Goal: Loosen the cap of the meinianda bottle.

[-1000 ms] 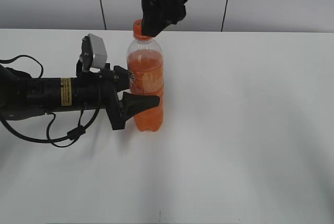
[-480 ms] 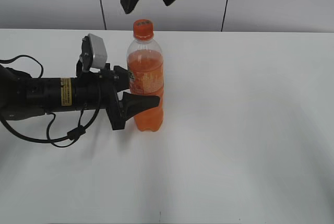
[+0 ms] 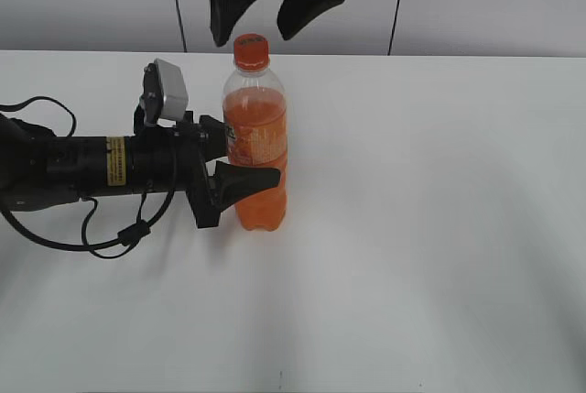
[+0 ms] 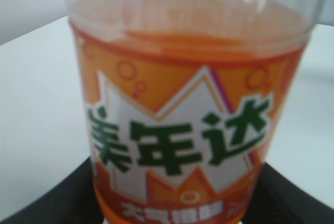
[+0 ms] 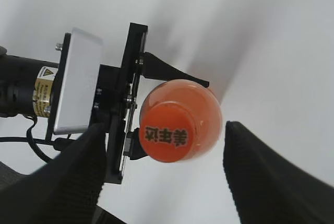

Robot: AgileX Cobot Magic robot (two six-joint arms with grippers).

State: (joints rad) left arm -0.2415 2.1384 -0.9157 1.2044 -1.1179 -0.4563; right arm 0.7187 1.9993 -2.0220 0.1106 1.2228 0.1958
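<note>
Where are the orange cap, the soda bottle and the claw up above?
cap (image 3: 250, 46), exterior view, its side.
meinianda bottle (image 3: 256, 141), exterior view, its label band.
right gripper (image 3: 267, 8), exterior view, the gap between its open fingers.

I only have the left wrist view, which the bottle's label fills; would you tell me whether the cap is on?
Observer: Yes, the exterior view shows the cap seated on the bottle.
Operator: Thank you. Where is the right tool?
Observer: The right tool is open, with its fingers above the cap and touching neither side.
Operator: And is my left tool on the bottle?
Observer: Yes, the left tool comes in from the left and is closed around the labelled middle. The bottle stands upright on the table.
</note>
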